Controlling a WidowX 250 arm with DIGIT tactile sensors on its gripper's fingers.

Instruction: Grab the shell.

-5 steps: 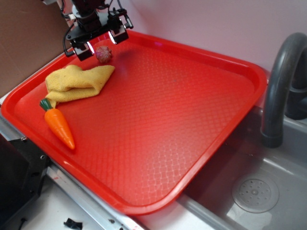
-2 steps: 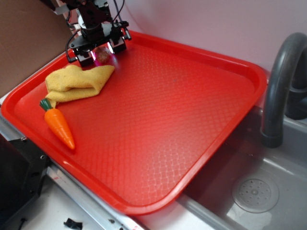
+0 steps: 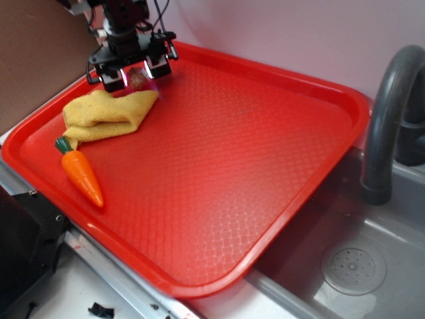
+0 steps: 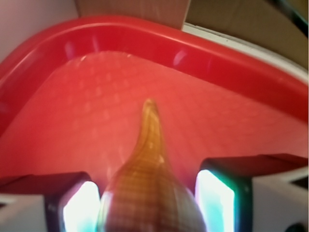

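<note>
Tool (image 3: 136,72) sits low at the far-left corner of the red tray (image 3: 285,166), fingers closed on the shell (image 3: 138,78). The wrist view shows the shell (image 4: 147,183) centred between both pads (image 4: 215,200), with its pointed tip aimed at the tray rim; it touches the pads on each side, so it is gripped. Yellow cloth (image 3: 106,114) just beside, carrot (image 3: 83,174) well apart.

Pale pink wall (image 3: 299,33), grey sink basin (image 3: 372,266), dark curved faucet (image 3: 385,113), brown cardboard (image 3: 40,53)
</note>
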